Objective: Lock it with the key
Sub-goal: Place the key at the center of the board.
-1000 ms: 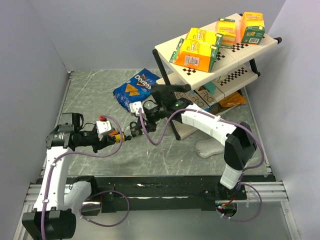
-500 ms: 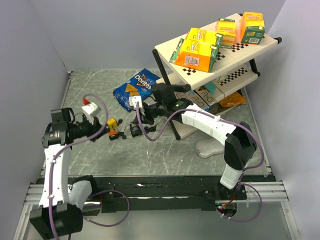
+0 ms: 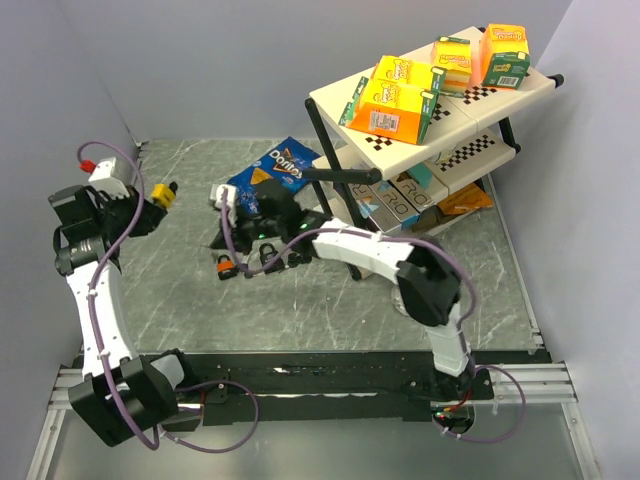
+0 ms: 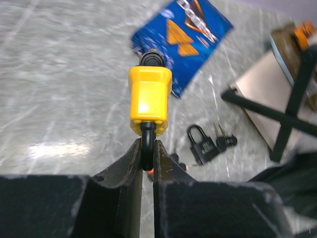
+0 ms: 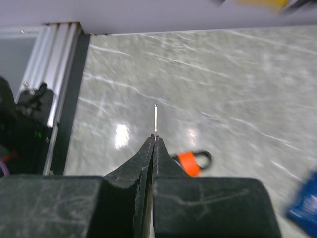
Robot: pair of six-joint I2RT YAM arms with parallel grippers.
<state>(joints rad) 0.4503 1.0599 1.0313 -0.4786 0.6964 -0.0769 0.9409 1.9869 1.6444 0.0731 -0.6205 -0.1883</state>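
My left gripper (image 3: 148, 202) is raised at the far left and shut on the black shackle of a yellow padlock (image 3: 160, 193). In the left wrist view the padlock (image 4: 150, 99) sticks out past the closed gripper (image 4: 147, 144). My right gripper (image 3: 222, 243) is raised well above the table's middle left, shut on a thin key. The key blade (image 5: 155, 119) shows edge-on past the gripper (image 5: 154, 139). An orange padlock (image 3: 228, 266) lies on the table beneath it and also shows in the right wrist view (image 5: 190, 161). The two grippers are well apart.
A black padlock (image 4: 203, 146) with a bunch of keys (image 4: 224, 140) lies on the table near the orange one. A blue Doritos bag (image 3: 268, 177) lies behind. A white shelf rack (image 3: 340, 100) with snack boxes stands at the back right. Grey walls close both sides.
My left arm has swung up and to the far left with the yellow padlock. My right arm has reached left with the key, over the orange padlock.
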